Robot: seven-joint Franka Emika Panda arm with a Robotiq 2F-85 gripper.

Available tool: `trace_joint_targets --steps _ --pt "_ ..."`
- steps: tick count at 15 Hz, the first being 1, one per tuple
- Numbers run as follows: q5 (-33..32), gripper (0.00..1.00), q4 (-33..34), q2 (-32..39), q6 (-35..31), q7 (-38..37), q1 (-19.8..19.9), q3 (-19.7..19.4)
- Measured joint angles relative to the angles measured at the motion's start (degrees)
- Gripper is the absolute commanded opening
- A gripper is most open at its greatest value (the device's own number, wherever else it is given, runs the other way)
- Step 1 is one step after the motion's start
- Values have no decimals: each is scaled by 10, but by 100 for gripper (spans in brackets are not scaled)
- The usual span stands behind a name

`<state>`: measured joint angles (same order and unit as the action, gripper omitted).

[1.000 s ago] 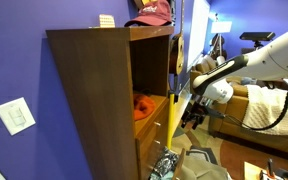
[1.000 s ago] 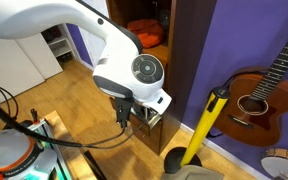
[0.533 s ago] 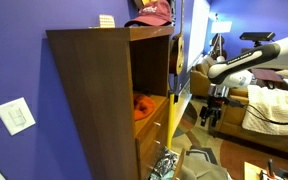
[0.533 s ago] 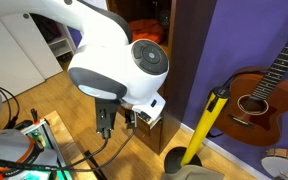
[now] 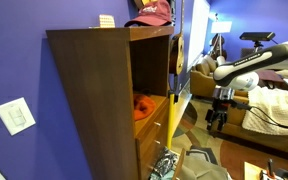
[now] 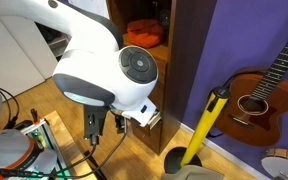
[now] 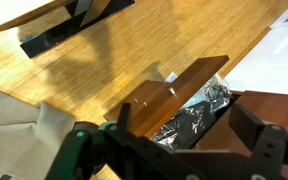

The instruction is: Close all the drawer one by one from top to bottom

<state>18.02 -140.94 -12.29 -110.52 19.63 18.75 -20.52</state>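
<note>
The drawer (image 7: pixel 169 97) has a flat dark-brown front and stands pulled out below the wrist camera. A crumpled black plastic bag (image 7: pixel 199 115) lies inside it. My gripper (image 7: pixel 182 118) is open above it, with a finger on each side and nothing held. In an exterior view the stacked drawers (image 5: pixel 152 135) sit in the lower part of the tall brown cabinet (image 5: pixel 89 100), and my gripper (image 5: pixel 216 118) hangs well off from its front. In an exterior view a drawer (image 6: pixel 150 117) juts out behind the big arm, and my gripper (image 6: pixel 94 126) points down at the floor.
The open shelf holds an orange object (image 5: pixel 141 104). A yellow pole (image 6: pixel 204 125) leans by the cabinet, near a guitar (image 6: pixel 259 95) on the purple wall. A couch (image 5: pixel 269 105) stands behind the arm. There is clutter on the floor (image 5: pixel 169 162) and a dark strip (image 7: pixel 69 30) on the wooden floor.
The arm has drawn back from the cabinet front, and the gripper now hangs farther out over the floor. The drawers look unchanged.
</note>
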Motion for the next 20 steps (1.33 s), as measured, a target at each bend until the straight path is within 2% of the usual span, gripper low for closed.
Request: trace_joint_targets --steps 7,11,14,17,20 --pt "1 100 -5 4 8 -1 -3 0" --pt "20 100 -51 38 1 24 -17 1" --pt "66 100 -88 77 -62 87 -23 3" --pt "146 100 -112 122 -148 187 -28 10" --pt "245 100 -117 172 -214 303 -30 35"
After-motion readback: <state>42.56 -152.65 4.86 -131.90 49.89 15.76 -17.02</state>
